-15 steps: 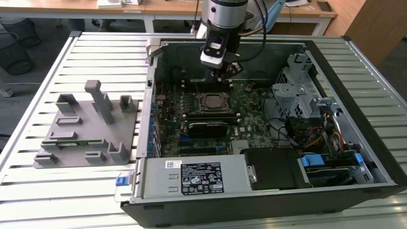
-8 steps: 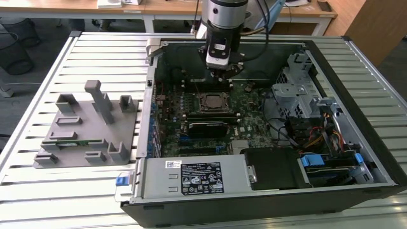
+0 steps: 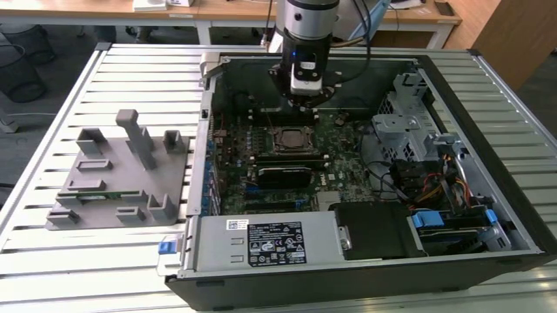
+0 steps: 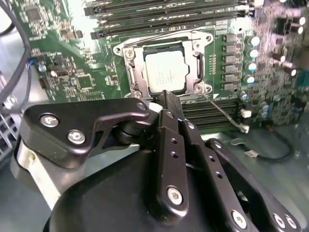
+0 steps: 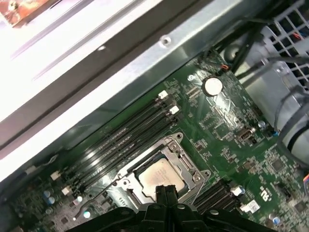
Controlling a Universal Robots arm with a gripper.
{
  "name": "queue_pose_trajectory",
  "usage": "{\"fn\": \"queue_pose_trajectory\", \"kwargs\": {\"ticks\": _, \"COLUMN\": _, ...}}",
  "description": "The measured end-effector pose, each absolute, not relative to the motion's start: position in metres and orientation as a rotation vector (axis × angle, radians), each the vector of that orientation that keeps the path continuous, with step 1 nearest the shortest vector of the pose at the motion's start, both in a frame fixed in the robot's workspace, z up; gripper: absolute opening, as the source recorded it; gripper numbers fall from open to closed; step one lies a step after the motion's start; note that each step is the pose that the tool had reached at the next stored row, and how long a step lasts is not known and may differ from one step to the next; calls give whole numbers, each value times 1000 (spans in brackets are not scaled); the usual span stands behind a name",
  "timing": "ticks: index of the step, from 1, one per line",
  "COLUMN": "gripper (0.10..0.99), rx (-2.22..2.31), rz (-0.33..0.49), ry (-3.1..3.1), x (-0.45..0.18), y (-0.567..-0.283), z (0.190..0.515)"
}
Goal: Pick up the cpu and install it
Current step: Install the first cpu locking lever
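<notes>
The cpu (image 4: 165, 72) lies flat inside the metal-framed socket (image 4: 129, 67) on the green motherboard (image 4: 82, 77). Its silvery top faces up and its edges run square with the socket frame, so the pick-up and the placing look done. The end effector (image 4: 166, 98) hangs right over the socket, at the edge of the cpu. Its two dark fingers are pressed together with nothing between them, so it carries nothing. Both wrist views show the fingertips close above the chip, but I cannot tell whether they touch it. In the exterior view the arm stands upright above the socket, inside the open computer case (image 3: 348, 280), which lies on the slatted table (image 3: 130, 72). Black memory slots (image 4: 212, 111) run along two opposite sides of the socket. Thin wire levers show at the socket's frame, and I cannot tell whether they are latched down over the cpu, so locking the chip in may be what is left. A grey holder (image 3: 113, 176) sits on the table well apart from the socket, outside the case on the exterior view's left.
</notes>
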State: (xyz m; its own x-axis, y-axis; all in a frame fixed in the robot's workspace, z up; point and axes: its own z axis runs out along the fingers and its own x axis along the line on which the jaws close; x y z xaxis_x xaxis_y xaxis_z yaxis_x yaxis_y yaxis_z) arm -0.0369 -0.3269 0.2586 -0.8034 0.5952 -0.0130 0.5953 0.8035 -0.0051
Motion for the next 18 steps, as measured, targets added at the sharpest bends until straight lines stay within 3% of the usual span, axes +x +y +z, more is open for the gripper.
{"fn": "queue_pose_trajectory", "kwargs": {"ticks": 18, "gripper": 106, "rx": 491, "rz": -9, "ry": 3091, "x": -37, "y": -327, "z": 256}}
